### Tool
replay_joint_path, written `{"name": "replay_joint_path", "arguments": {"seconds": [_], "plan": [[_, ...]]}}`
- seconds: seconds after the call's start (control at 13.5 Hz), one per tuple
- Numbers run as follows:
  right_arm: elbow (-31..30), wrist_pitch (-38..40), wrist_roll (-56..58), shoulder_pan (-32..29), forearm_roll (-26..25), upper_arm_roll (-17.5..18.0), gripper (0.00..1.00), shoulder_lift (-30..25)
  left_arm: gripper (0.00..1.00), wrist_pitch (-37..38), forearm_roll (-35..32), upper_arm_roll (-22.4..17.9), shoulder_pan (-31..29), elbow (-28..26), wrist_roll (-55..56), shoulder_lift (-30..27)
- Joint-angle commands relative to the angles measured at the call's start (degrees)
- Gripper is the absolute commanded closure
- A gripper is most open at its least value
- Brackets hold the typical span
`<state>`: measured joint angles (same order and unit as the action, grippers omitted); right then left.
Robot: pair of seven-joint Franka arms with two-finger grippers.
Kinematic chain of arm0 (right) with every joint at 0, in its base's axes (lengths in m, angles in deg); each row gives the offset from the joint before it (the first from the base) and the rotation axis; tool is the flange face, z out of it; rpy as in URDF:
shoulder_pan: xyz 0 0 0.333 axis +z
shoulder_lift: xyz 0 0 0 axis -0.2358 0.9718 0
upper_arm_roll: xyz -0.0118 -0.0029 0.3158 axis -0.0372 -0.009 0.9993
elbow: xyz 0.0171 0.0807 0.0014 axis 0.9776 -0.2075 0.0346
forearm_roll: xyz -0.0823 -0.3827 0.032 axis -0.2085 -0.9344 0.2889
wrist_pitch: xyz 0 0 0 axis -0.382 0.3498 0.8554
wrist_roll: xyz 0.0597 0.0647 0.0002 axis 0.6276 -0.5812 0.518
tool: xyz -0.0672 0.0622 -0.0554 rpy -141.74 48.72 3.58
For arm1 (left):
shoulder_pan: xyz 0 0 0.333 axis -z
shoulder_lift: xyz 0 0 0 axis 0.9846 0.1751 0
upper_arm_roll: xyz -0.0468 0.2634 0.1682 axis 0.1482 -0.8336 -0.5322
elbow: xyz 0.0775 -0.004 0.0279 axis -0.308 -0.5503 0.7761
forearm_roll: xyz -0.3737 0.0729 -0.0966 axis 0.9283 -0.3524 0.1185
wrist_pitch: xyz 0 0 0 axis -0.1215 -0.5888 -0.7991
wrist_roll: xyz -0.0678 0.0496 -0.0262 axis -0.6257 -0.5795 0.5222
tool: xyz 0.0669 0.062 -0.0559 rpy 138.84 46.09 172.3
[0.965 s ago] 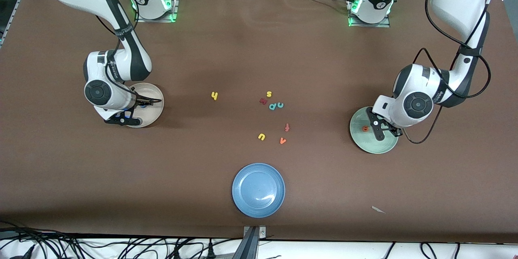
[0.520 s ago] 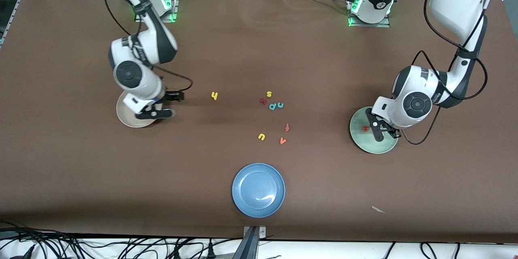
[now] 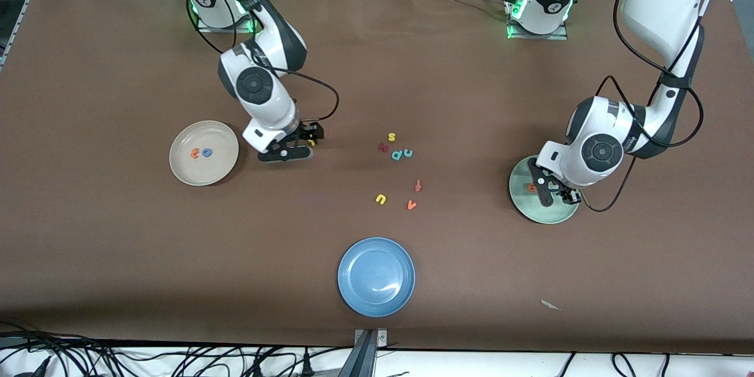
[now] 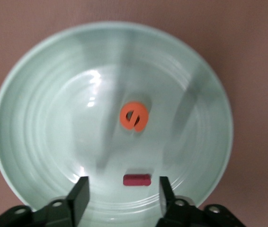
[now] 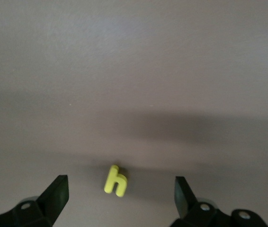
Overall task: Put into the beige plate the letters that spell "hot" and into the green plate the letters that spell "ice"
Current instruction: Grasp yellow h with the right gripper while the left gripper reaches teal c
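Right hand (image 3: pixel 308 140) hangs wide open over the yellow h (image 5: pixel 115 180), which lies on the table between the beige plate (image 3: pixel 221 168) and the loose letter cluster; best to centre the h between the fingers and descend straight before closing. Left hand (image 4: pixel 123 193), open and empty, sits over the green plate (image 3: pixel 521 200). Its wrist view shows the orange e (image 4: pixel 134 116) and dark red i (image 4: pixel 137 179) in that plate; the front view hides the i.

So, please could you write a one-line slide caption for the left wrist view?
Open left gripper over the green plate, with the orange e and dark red i lying inside it.
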<state>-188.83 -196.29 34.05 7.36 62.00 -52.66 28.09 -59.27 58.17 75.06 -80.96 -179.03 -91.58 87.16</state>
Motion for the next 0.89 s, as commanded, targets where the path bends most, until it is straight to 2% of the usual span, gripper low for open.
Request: {"name": "replay_joint_path", "arguments": {"seconds": [0.0, 0.15, 0.3, 0.45, 0.59, 0.82], "plan": [[0.57, -3.66, -1.67, 0.35, 0.05, 0.04, 0.01, 3.81, 0.0, 2.78, 8.79, 0.62, 1.65, 0.34, -0.37, -2.5], [0.48, -3.76, -4.13, 1.23, 0.05, -0.04, 0.02, 4.87, 0.0, 2.78, 14.26, 1.23, 2.18, 0.52, 1.47, -2.5], [-0.3, -3.49, -5.19, 1.23, 0.05, -0.04, 0.16, 4.79, 0.0, 2.7, 18.05, 1.68, 4.11, 0.87, 6.37, -2.51], [-0.92, -3.32, -6.86, 1.23, 0.05, 0.04, 0.25, 4.52, 0.0, 2.43, 18.42, 3.07, 5.78, 0.87, 13.83, -2.5], [-1.89, -3.23, -8.88, 1.23, 0.05, 0.05, 0.25, 4.26, 0.0, 1.82, 18.15, 6.14, 6.58, 0.96, 19.3, -2.07], [-2.24, -2.0, -12.93, 1.23, 0.13, 0.13, 0.29, 4.17, 0.0, -4.23, 17.54, 9.31, 8.86, 0.87, 19.94, 0.04]]}}
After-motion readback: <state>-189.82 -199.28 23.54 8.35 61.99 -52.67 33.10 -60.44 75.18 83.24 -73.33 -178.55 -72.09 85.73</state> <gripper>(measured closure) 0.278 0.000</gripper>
